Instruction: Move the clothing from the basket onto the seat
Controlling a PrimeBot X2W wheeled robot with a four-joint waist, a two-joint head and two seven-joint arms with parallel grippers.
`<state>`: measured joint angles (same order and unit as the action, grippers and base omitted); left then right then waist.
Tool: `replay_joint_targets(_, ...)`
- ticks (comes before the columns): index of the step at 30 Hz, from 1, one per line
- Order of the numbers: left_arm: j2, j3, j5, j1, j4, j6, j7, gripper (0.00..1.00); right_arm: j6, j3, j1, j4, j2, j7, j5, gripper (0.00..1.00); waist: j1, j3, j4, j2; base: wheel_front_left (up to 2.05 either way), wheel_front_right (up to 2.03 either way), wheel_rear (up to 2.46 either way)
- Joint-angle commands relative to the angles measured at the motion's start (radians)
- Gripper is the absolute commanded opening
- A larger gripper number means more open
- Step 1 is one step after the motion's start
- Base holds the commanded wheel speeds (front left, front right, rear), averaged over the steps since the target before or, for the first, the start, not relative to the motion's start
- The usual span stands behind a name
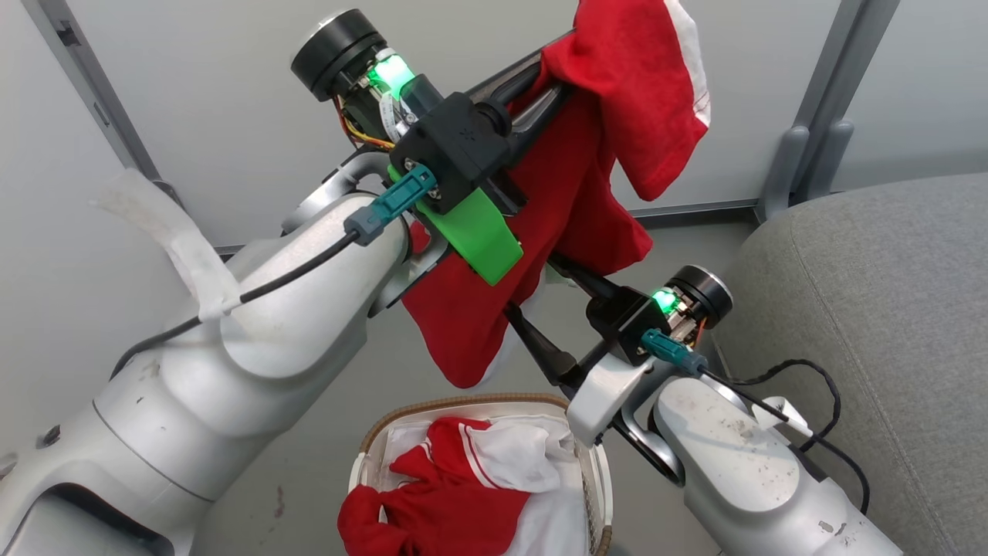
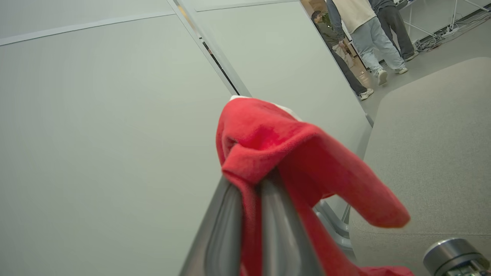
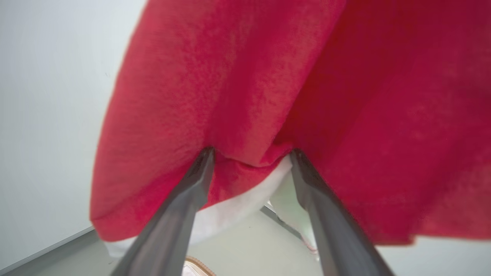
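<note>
Holds a red garment (image 1: 571, 193) pinched in the left gripper (image 2: 251, 182) at 12 o'clock, pokes the spread right gripper (image 3: 252, 153) into its hanging folds, above more red clothing (image 1: 448, 502) in the basket (image 1: 463, 403) at 6 o'clock, grey seat (image 1: 888, 309) at 3 o'clock.

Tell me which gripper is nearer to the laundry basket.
Right. The right gripper is open a little above the laundry basket, touching the hanging red garment. The left gripper is far higher, shut on that garment's top.
</note>
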<state>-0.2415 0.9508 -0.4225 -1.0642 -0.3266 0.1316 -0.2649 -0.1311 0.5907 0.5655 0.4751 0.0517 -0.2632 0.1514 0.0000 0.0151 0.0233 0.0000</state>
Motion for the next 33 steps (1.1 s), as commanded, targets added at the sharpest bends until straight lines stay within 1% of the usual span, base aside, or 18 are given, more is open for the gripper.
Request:
replay_joint_targets(1,0.002,-0.002,-0.010,0.016,-0.001,-0.002,0.001,0.00,0.001,0.008,0.019,0.011,0.001,-0.002,0.011,0.68,0.0000,-0.001,0.000,0.0000,0.00,0.00,0.00)
replay_joint_targets(2,0.003,-0.005,-0.013,0.018,-0.001,-0.002,0.001,0.00,0.001,0.015,0.028,0.019,0.000,-0.002,0.017,0.47,0.0000,-0.002,-0.001,0.0000,0.00,0.00,0.00)
replay_joint_targets(3,0.005,-0.008,-0.018,0.021,-0.001,-0.002,0.001,0.00,0.001,0.022,0.035,0.027,0.000,-0.002,0.023,0.43,0.0000,-0.002,-0.001,0.0000,0.00,0.00,0.00)
replay_joint_targets(5,0.007,-0.013,-0.026,0.029,-0.002,-0.002,0.001,0.00,0.001,0.037,0.051,0.036,0.000,-0.002,0.040,0.30,0.0000,-0.004,-0.001,0.0000,0.00,0.00,0.00)
replay_joint_targets(6,0.009,-0.017,-0.028,0.034,-0.001,-0.002,0.001,0.00,0.001,0.045,0.061,0.042,0.000,-0.002,0.048,0.21,0.0000,-0.004,0.000,0.0000,0.00,0.00,0.00)
replay_joint_targets(7,0.010,-0.018,-0.029,0.038,-0.002,-0.002,0.001,0.00,0.001,0.051,0.066,0.048,0.000,-0.002,0.057,0.07,0.0000,-0.005,0.000,0.0000,0.00,0.00,0.00)
replay_joint_targets(8,0.010,-0.019,-0.031,0.042,-0.004,-0.002,0.001,0.00,0.001,0.058,0.074,0.056,0.000,-0.002,0.063,0.00,0.0000,-0.006,0.000,0.0000,0.00,0.00,0.00)
replay_joint_targets(14,0.003,-0.038,-0.042,0.068,-0.024,-0.002,0.001,0.00,0.001,0.070,0.096,0.062,0.000,-0.002,0.077,0.00,0.0000,-0.012,-0.001,0.0000,0.00,0.00,0.00)
replay_joint_targets(20,-0.005,-0.067,-0.057,0.111,-0.072,-0.002,0.001,0.00,0.001,0.028,0.075,0.043,0.000,-0.002,0.059,0.00,0.0000,-0.016,-0.013,0.0000,0.00,0.00,0.00)
replay_joint_targets(21,-0.004,-0.072,-0.063,0.120,-0.079,-0.002,0.001,0.07,0.001,0.018,0.072,0.037,0.000,-0.002,0.057,0.00,0.0000,-0.016,-0.015,0.0000,0.00,0.00,0.00)
replay_joint_targets(22,-0.002,-0.079,-0.072,0.134,-0.088,-0.002,0.001,0.30,0.001,0.005,0.067,0.029,0.000,-0.002,0.054,0.00,0.0000,-0.017,-0.018,0.0000,0.00,0.00,0.00)
replay_joint_targets(23,-0.002,-0.085,-0.078,0.146,-0.095,-0.002,0.001,0.44,0.001,-0.005,0.062,0.022,0.000,-0.002,0.053,0.00,0.0000,-0.018,-0.021,0.0000,0.00,0.00,0.00)
replay_joint_targets(24,-0.001,-0.093,-0.084,0.158,-0.100,-0.002,0.001,0.80,0.001,-0.019,0.058,0.015,0.000,-0.002,0.050,0.00,0.0000,-0.019,-0.023,0.0000,0.00,0.00,0.00)
replay_joint_targets(25,0.000,-0.099,-0.090,0.171,-0.107,-0.002,0.001,1.00,0.001,-0.031,0.054,0.007,0.000,-0.002,0.050,0.00,0.0000,-0.020,-0.025,0.0000,0.00,0.00,0.00)
replay_joint_targets(29,0.008,-0.132,-0.101,0.241,-0.129,-0.006,0.001,1.00,0.001,-0.082,0.039,-0.026,0.000,-0.002,0.044,0.00,0.0000,-0.025,-0.033,0.0000,0.00,0.00,0.00)
replay_joint_targets(33,0.021,-0.171,-0.088,0.324,-0.144,-0.010,0.001,1.00,0.001,-0.122,0.026,-0.046,0.000,-0.002,0.033,0.00,0.0000,-0.030,-0.038,0.0000,0.00,0.00,0.00)
